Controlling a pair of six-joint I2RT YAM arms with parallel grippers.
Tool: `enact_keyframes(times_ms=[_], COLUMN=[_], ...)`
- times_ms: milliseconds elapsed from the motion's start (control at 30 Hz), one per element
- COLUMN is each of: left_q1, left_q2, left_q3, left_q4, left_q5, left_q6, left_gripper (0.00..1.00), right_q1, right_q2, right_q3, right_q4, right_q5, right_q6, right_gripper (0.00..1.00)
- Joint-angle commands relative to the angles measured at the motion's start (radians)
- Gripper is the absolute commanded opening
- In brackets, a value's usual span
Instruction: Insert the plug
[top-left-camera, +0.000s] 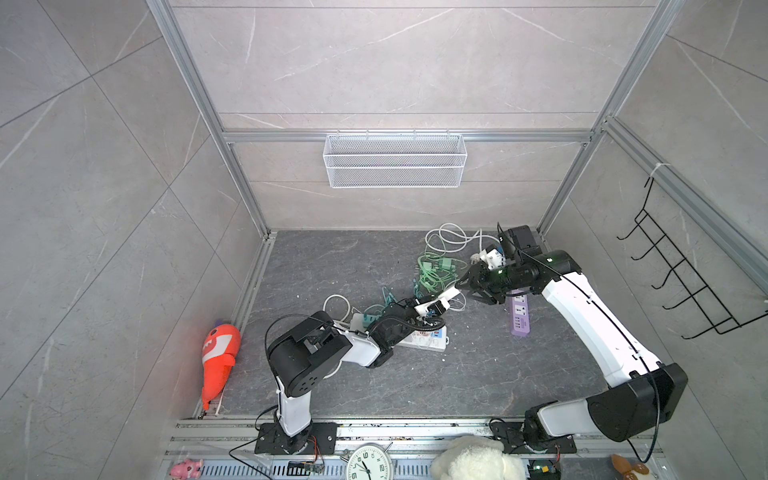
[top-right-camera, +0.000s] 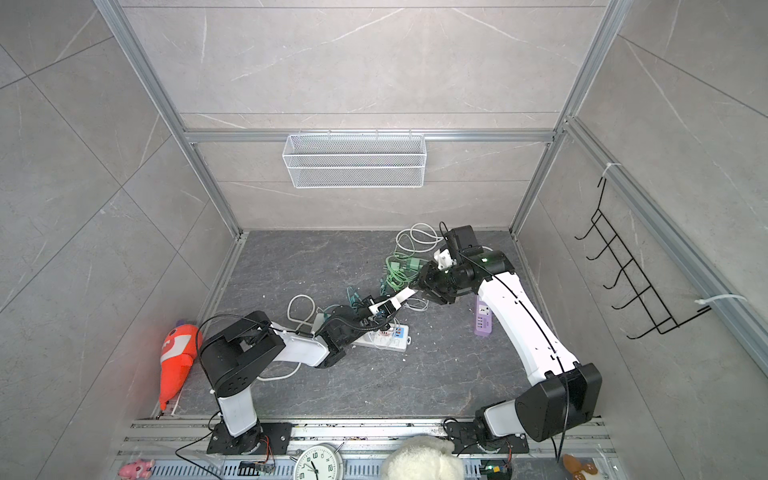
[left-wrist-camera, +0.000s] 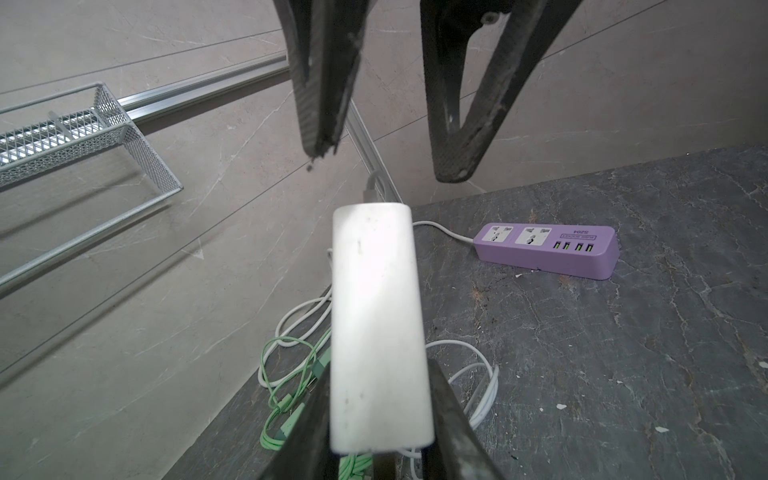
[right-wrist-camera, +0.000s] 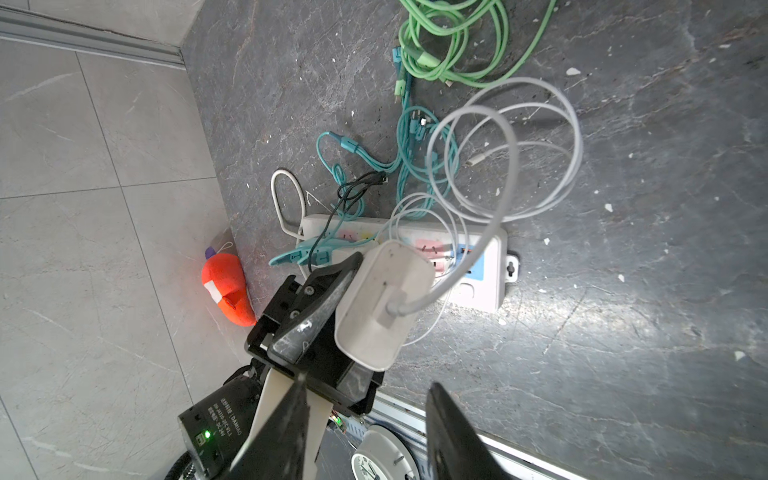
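Observation:
The plug (left-wrist-camera: 376, 316) is a white block-shaped adapter with a white cable (right-wrist-camera: 503, 137) leaving its far end. My left gripper (left-wrist-camera: 378, 415) is shut on its near end and holds it off the floor; the plug also shows in both top views (top-left-camera: 448, 296) (top-right-camera: 400, 296). My right gripper (right-wrist-camera: 370, 382) is open just short of the plug's (right-wrist-camera: 384, 303) cable end, not touching it; its fingers (left-wrist-camera: 453, 158) point towards that end. A white power strip (right-wrist-camera: 490, 257) (top-left-camera: 432, 343) lies on the floor under the left arm.
A purple power strip (left-wrist-camera: 548, 245) (top-left-camera: 519, 318) lies under the right arm. Green cables (right-wrist-camera: 449, 41), teal cables (right-wrist-camera: 411, 137) and white coils crowd the floor by the strips. An orange plush (top-left-camera: 220, 353) leans at the left wall. A wire basket (top-left-camera: 395, 160) hangs on the back wall.

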Motion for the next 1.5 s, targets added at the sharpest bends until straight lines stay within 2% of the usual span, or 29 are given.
enact_keyframes(times_ms=[0, 367, 667, 900, 1200, 1333, 1400, 1467], left_q1=[-0.013, -0.056, -0.062, -0.067, -0.067, -0.068, -0.07, -0.069], left_q2=[0.007, 0.01, 0.019, 0.015, 0.019, 0.018, 0.02, 0.009], left_q3=[0.025, 0.036, 0.05, 0.061, 0.069, 0.072, 0.078, 0.069], left_q4=[0.137, 0.137, 0.137, 0.137, 0.137, 0.138, 0.138, 0.138], left_q5=[-0.01, -0.054, -0.071, -0.085, -0.09, -0.096, -0.135, -0.156], left_q6=[0.038, 0.127, 0.144, 0.144, 0.129, 0.108, 0.098, 0.092], left_gripper=[0.0, 0.0, 0.0, 0.0, 0.0, 0.01, 0.25, 0.38], right_q1=[-0.005, -0.012, -0.014, -0.016, -0.023, -0.027, -0.026, -0.028], right_q2=[0.025, 0.065, 0.065, 0.061, 0.047, 0.042, 0.042, 0.04], right_q3=[0.001, 0.008, -0.04, -0.07, -0.108, -0.133, -0.131, -0.119], right_q4=[0.0, -0.023, 0.002, 0.028, 0.075, 0.122, 0.123, 0.109], right_q5=[0.002, 0.016, 0.008, 0.015, -0.011, -0.045, -0.045, -0.032], right_q6=[0.02, 0.046, 0.05, 0.047, 0.053, 0.067, 0.058, 0.039], right_gripper=[0.49, 0.51, 0.51, 0.47, 0.29, 0.11, 0.03, 0.0])
